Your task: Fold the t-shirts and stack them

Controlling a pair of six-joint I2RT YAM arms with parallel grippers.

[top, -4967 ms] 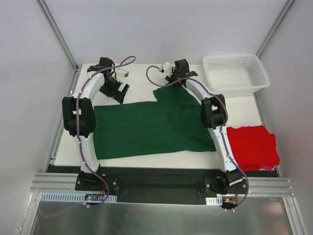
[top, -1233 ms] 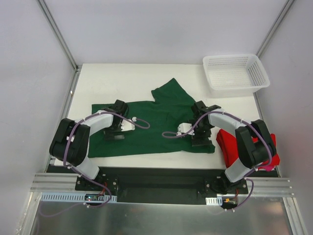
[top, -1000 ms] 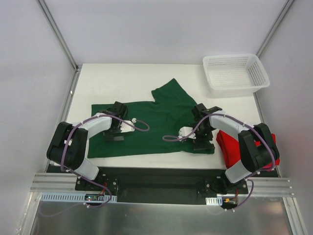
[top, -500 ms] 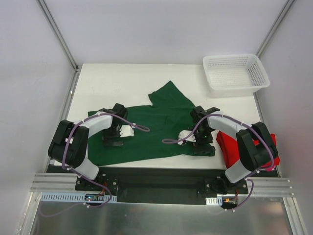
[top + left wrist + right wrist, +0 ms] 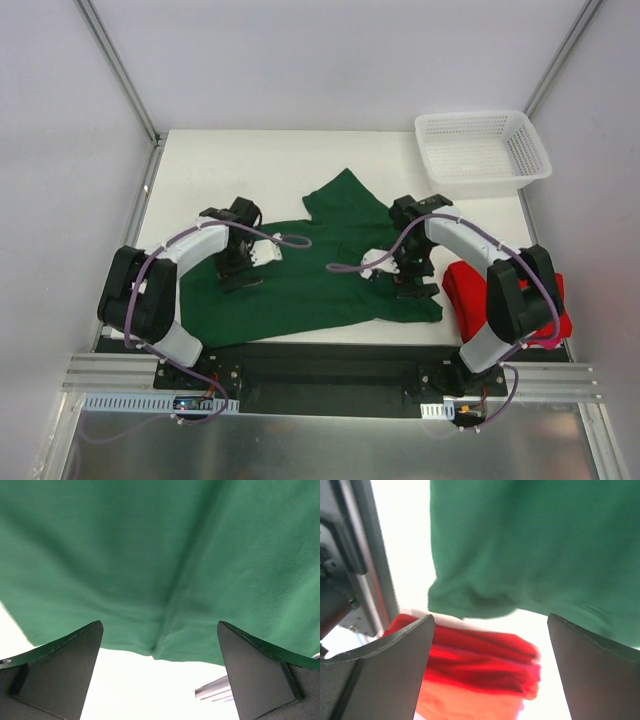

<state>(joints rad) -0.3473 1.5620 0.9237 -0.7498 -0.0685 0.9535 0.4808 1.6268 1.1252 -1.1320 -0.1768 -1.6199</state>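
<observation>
Green t-shirt is lying about as flat as before, under left gripper and right gripper, both spread apart. Two t-shirts counting red t-shirt; one basket.

White table, matte top, set between pale grey walls. Two slanted metal posts at the back corners. Metal rail along the near edge, brushed steel sheet below; even, diffuse light.

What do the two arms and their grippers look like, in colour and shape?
Both arms have white curved links and bulky black joints: the left arm and the right arm. A thin purple cable runs along each. The left gripper and the right gripper have dark, flat, wedge-shaped fingers.
</observation>
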